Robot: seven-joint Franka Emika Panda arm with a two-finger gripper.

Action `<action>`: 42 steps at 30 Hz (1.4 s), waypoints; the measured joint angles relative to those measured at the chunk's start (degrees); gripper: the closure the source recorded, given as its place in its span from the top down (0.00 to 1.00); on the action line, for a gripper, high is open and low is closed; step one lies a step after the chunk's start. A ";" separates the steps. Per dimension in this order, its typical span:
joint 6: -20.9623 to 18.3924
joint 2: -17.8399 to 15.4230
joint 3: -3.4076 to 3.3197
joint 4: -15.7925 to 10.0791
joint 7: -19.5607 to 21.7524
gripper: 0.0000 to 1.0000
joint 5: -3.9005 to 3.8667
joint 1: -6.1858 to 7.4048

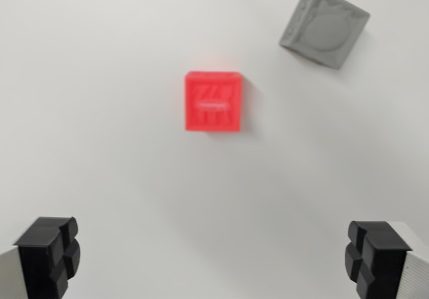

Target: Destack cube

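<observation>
Tool: the tool (214, 262) sits at the bottom of the wrist view, with one black fingertip (48, 255) in the lower-left corner and the other in the lower-right corner of the picture. The jaws stand wide apart and released. Nothing lies between them except bare surface.

Red cube: the red cube (213, 102) rests on the worktop (100, 145) near the centre of the wrist view, slightly above the middle. Its top face carries a raised pattern of lines, too blurred to read. Its edges run nearly parallel to the picture's edges. It sits directly on the worktop, with nothing on top of it.

Grey cube: the grey cube (324, 28) rests on the worktop toward the upper-right part of the wrist view. It is rotated so its corners point diagonally. Its top face shows a round raised shape. It is apart from the red cube, with bare worktop between the two.

Stack state: the two cubes lie side by side, not one on the other.

Worktop: plain white surface, filling the whole picture. No edges or corners of it are in view.

Tool to cubes: both cubes are well clear of the fingertips, which touch neither.
</observation>
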 joint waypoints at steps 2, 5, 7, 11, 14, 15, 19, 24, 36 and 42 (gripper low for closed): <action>-0.90 -0.41 0.00 0.47 0.01 1.00 -0.01 0.00; -2.12 -1.04 0.00 1.08 0.01 1.00 -0.01 0.00; -2.77 -1.37 0.00 1.43 0.02 1.00 -0.02 0.00; -3.91 -1.77 0.00 2.10 0.02 1.00 -0.02 0.00; -4.42 -2.02 0.00 2.37 0.03 1.00 -0.03 0.00; -4.57 -2.11 0.00 2.44 0.03 1.00 -0.03 0.00; -5.01 -2.29 0.00 2.69 0.03 1.00 -0.03 0.00; -5.02 -2.26 0.00 2.69 0.02 1.00 -0.03 0.00; -5.02 -2.25 0.00 2.69 0.02 1.00 -0.03 0.00; -5.02 -2.25 0.00 2.69 0.02 1.00 -0.03 0.00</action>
